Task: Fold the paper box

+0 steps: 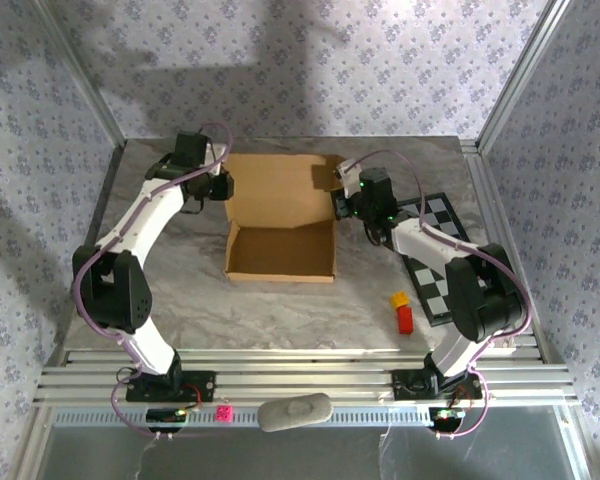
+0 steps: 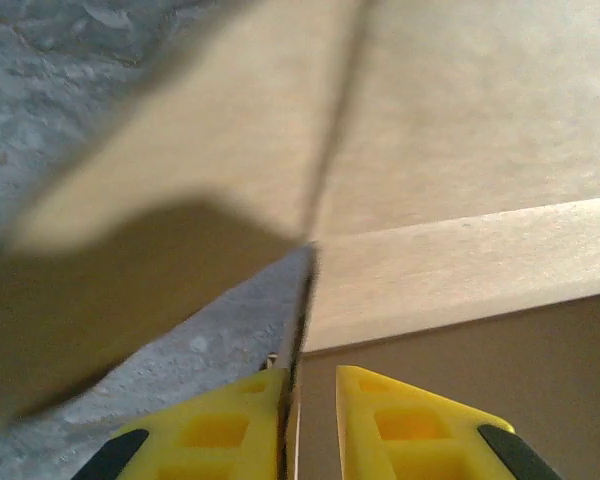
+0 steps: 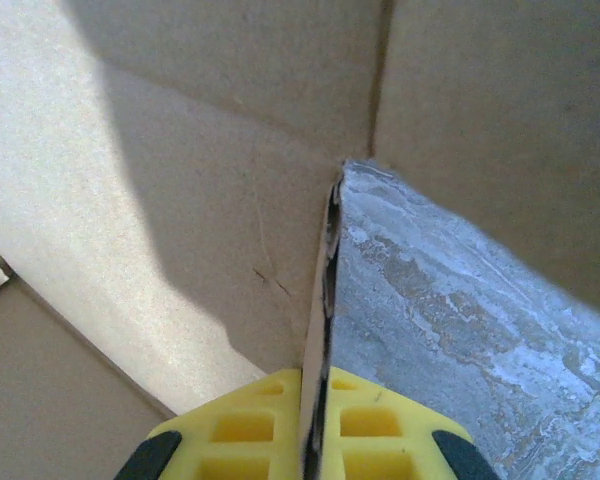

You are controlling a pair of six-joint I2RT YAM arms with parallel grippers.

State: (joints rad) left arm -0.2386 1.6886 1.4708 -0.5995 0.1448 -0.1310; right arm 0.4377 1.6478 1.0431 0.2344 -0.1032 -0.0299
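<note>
Box: lies open in the middle of the table, tray nearest the arms, lid raised behind it and stopping short of the far wall. Leaves bare marble in front of the tray and a wide strip on its left. Has less room on the right, where the board lies near, partly under the right arm. Just left of the board's near end, a yellow block directly behind a red block, well apart from the tray.

Left gripper: sits at the box's left edge, by the fold between tray and lid. Straddles a raised cardboard edge with fingers only narrowly parted. Touches the edge with one pad and stands a slim gap off it with the other, so no firm hold to be seen.

Right gripper: sits at the opposite edge. Pinches the thin edge of an upright flap, fingers pressed together with just the cardboard between. Has marble on one side, the box's inside on the other.
</note>
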